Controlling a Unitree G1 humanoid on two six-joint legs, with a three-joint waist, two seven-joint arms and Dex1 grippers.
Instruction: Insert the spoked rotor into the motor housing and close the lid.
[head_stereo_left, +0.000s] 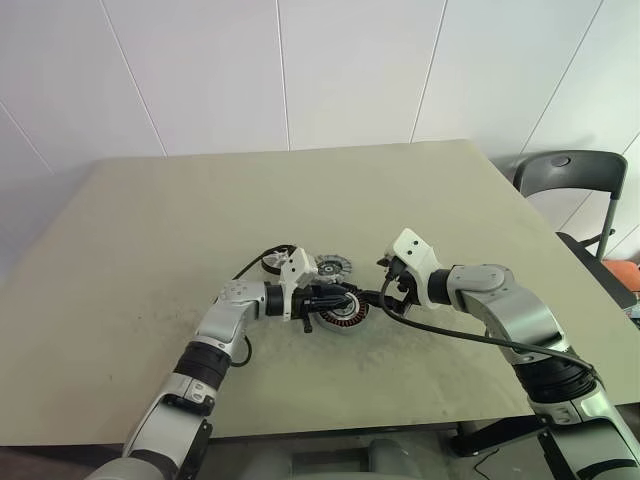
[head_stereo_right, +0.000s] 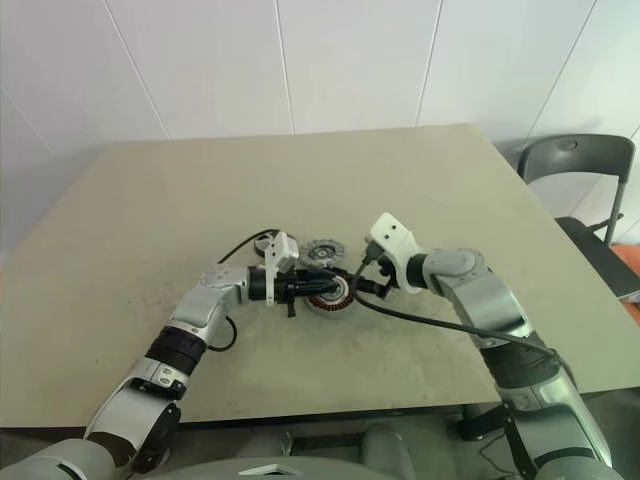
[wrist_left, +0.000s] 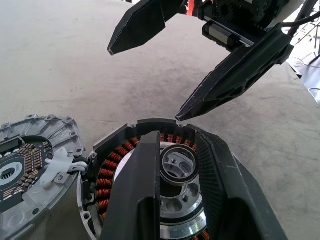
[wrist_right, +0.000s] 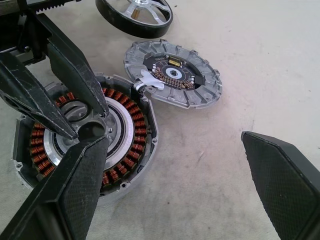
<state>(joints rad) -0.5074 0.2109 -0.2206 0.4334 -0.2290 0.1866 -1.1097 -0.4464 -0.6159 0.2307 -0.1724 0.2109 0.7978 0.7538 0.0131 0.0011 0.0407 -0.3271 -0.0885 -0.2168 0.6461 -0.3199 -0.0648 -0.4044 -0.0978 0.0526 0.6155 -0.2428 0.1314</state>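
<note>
The motor housing (wrist_right: 87, 142), a squat black ring lined with copper-coloured windings around a metal hub, lies flat on the beige table (head_stereo_left: 200, 230). The left gripper (wrist_left: 177, 172) reaches level over it; its two black fingers (wrist_left: 137, 190) stand a little apart and pinch a small dark metal ring (wrist_left: 179, 167), held just above the hub between the fingertips. Whether this ring touches the hub cannot be told.

The right gripper (wrist_right: 175, 145) faces the left one from the opposite side, its fingers (wrist_right: 82, 170) spread wide with nothing between them. One fingertip sits over the housing's inner edge, close to the tips of the left gripper's fingers; the other hangs over bare table, well clear of the parts.

The lid (wrist_right: 172, 75), a grey scalloped disc with a circuit board at its centre, lies flat just beside the housing, its rim meeting the housing's wall. The spoked rotor (wrist_right: 135, 15), black-rimmed with silver spokes, rests on the table beyond the lid, far from both sets of fingers.
</note>
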